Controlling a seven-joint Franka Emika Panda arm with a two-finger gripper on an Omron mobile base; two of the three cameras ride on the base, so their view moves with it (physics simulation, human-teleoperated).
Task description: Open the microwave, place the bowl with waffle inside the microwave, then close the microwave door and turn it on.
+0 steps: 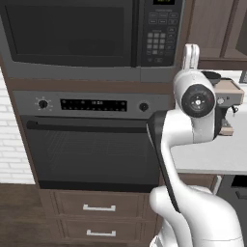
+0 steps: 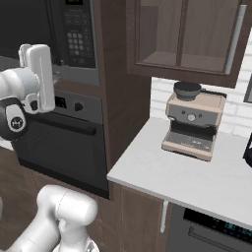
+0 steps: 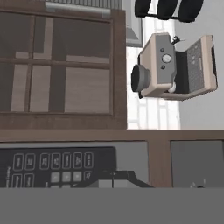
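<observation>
From behind the arm on its left, we are looking at the large grey built-in microwave (image 1: 91, 34) sitting at the top of the dark wood cabinet column, directly above the black wall oven with two knobs and a long bar handle (image 1: 91, 140). The wide grey-framed microwave door with its dark glass window (image 1: 67, 31) is lying shut and flush, its long axis running side to side and its face pointing out toward us; the dark button keypad panel (image 1: 160, 34) is standing just right of it. Our white arm is rising in front of the oven's right edge, its upper end reaching up beside the keypad. Two wooden drawers with silver handles (image 1: 99, 208) are sitting below the oven.

Across from the other side, we are seeing the keypad panel (image 2: 78, 34) at the upper left, with the arm's white link standing just in front of it. On the pale grey counter (image 2: 182, 177) to the right, a beige and grey coffee machine (image 2: 193, 120) is standing against the white tiled wall, well apart from the microwave.

Along the hand, we are viewing a rolled scene: the keypad (image 3: 52, 168) is lying across the lower left, the coffee machine (image 3: 175, 70) is appearing tipped on its side at upper right, and a glass-fronted wooden cabinet (image 3: 61, 65) is filling the upper left. Our gripper (image 3: 114, 180) is showing at the bottom with its jaws pressed fully together, holding nothing.
</observation>
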